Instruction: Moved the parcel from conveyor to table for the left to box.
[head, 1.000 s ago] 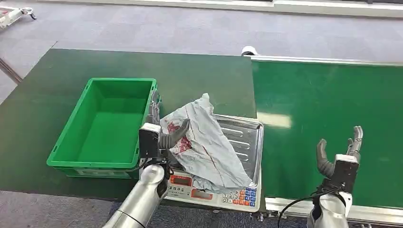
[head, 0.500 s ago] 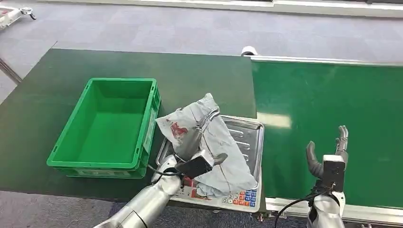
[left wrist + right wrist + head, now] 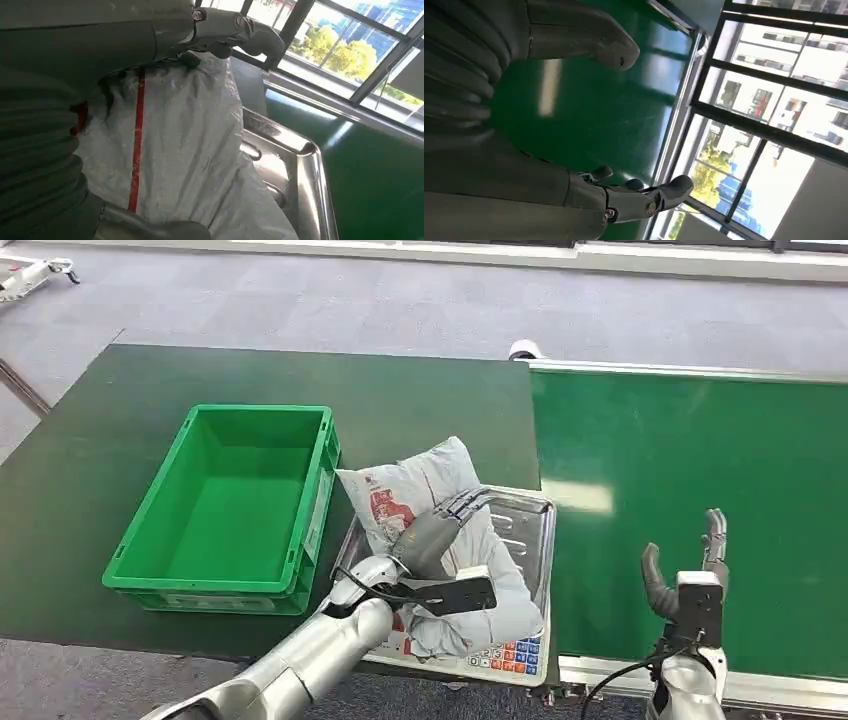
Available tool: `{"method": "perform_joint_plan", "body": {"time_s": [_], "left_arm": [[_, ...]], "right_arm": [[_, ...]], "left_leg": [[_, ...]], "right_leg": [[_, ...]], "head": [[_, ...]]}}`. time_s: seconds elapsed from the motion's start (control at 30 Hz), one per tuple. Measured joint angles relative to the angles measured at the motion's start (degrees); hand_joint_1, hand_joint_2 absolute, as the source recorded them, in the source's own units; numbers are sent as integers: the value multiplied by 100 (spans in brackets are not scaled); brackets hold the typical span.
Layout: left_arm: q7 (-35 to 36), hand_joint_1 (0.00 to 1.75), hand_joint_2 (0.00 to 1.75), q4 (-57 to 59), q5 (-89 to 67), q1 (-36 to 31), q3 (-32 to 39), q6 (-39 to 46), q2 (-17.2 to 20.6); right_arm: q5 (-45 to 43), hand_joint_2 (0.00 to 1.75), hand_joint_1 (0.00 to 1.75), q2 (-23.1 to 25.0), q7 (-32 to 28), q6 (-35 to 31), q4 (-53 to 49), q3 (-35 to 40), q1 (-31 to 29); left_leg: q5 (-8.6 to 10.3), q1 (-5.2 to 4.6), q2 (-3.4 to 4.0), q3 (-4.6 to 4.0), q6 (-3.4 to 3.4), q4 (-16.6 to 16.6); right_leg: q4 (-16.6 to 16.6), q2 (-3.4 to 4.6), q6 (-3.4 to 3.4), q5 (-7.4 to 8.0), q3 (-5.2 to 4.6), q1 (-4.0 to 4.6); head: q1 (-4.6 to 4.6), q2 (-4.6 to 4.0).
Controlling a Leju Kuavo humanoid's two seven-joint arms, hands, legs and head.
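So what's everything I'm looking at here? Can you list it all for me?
Parcel: one, grey-white with red print, lying on the scale's tray.
Scale: one, steel tray with coloured keys at the front, between the box and the conveyor.
Box: one, green, empty, on the table left of the scale.
Table: one, dark green top.
Conveyor: one, bright green belt, right of the table.
Floor: grey carpet beyond.
Left hand: lies open on the parcel on the tray.
Right hand: holds nothing, fingers apart, over the conveyor.
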Motion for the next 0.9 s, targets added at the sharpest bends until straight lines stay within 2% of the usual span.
{"method": "perform_joint_plan", "body": {"time_s": [0.2, 0.23, 0.27, 0.9], "left_arm": [[-7, 0, 175, 15, -24, -12, 0, -48, 7], [-7, 45, 175, 17, -24, -14, 0, -48, 7], [-7, 175, 175, 17, -24, -15, 0, -48, 7], [450, 175, 175, 122, -697, -62, 0, -299, -33]], "right_arm": [[20, 175, 0, -2, 0, 0, 35, 0, -33], [22, 175, 0, -2, 0, 0, 37, 0, -35], [22, 175, 0, -2, 0, 0, 41, 0, -35], [26, 175, 0, -4, 2, 50, 57, -83, -23]], "left_leg": [[0, 0, 0, 10, 0, 0], [0, 0, 0, 10, 0, 0], [0, 0, 0, 11, 0, 0], [0, 0, 2, 29, 0, 0]], "right_leg": [[0, 0, 0, 0, 9, 0], [0, 0, 0, 0, 10, 0], [0, 0, 0, 0, 10, 0], [0, 1, 0, 0, 25, 0]], "head": [[0, 0], [0, 0], [0, 0], [0, 0]]}}
